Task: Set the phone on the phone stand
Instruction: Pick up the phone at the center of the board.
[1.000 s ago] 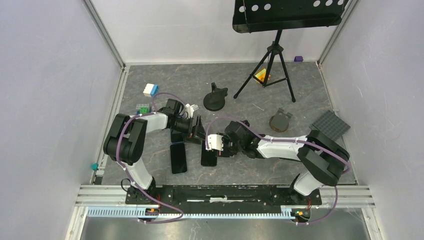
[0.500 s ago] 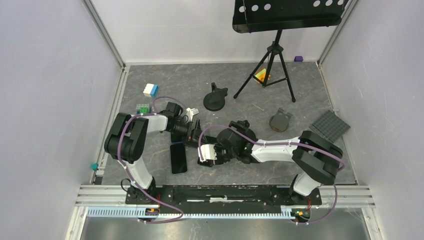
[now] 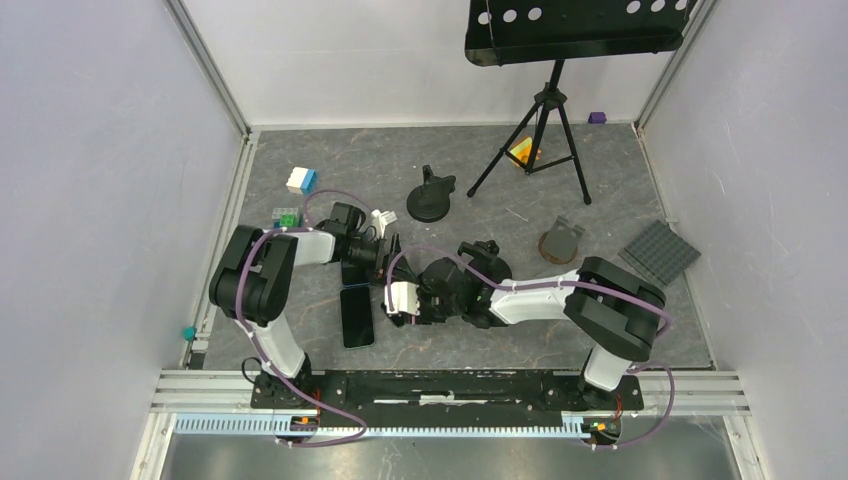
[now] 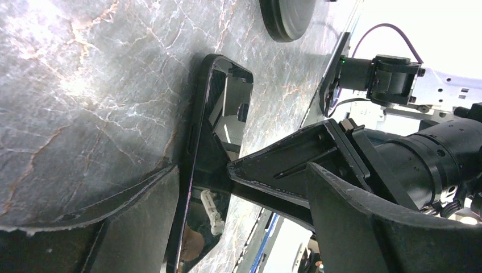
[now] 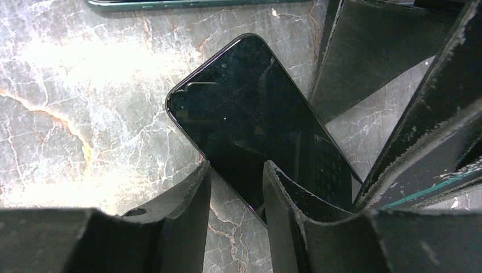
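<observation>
A black phone (image 5: 250,119) lies on the marble table, and in the left wrist view (image 4: 219,119) it looks tipped up on one long edge. My right gripper (image 5: 236,168) is low over its near corner, fingers a narrow gap apart, one finger (image 5: 295,216) over the glass. My left gripper (image 4: 241,170) is wide open around the phone, one finger (image 4: 142,222) against its edge. In the top view both grippers, left (image 3: 385,258) and right (image 3: 400,298), meet and hide this phone. A black phone stand (image 3: 432,196) stands farther back.
A second phone (image 3: 356,316) lies flat left of the grippers. A dark phone-like slab (image 3: 351,272) sits under the left wrist. A brown round stand (image 3: 561,241), a tripod music stand (image 3: 540,130), a grey baseplate (image 3: 660,251) and toy bricks (image 3: 300,180) are around.
My right gripper has moved left across the table to meet the left gripper. It now covers the phone that lay in view beside it. The left gripper barely moved.
</observation>
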`<state>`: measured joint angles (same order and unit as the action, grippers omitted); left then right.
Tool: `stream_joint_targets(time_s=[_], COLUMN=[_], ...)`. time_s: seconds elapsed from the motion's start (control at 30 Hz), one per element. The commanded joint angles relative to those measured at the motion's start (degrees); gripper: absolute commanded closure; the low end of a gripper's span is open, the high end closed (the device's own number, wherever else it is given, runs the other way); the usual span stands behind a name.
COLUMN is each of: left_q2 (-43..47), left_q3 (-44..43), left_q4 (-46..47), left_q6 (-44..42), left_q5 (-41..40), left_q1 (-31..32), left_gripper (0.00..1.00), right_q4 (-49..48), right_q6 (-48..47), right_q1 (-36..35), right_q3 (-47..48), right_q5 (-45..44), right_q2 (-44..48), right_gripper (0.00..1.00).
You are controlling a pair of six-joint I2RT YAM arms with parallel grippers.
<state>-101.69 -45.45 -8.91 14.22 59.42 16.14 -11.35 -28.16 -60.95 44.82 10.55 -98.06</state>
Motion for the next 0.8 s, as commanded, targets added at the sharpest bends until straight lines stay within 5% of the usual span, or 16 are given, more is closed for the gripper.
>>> stream_joint_targets(time_s=[0.0,0.3,0.77], left_q2=[-1.4,-2.2,-4.9], left_q3=[-0.6,-4.5,-6.6], left_q4=[-4.9,-14.5,-8.9], left_q6=[-3.7,-11.4,-8.1], left_q5=[-3.5,-5.2,1.0], left_q1=[0.9,0.9,1.7], left_gripper=[0.15,0.3,0.55], right_q4=[2.0,1.9,1.9], right_q6=[0.7,-1.2,-1.6], right_q1=[1.2,2.4,2.5], right_q3=[-1.8,-4.3,-4.6], right_q5=[-9.0,-11.3,-11.8], right_q2=[-3.1,-0.1,-0.2], right_gripper=[0.57,0.58,0.58])
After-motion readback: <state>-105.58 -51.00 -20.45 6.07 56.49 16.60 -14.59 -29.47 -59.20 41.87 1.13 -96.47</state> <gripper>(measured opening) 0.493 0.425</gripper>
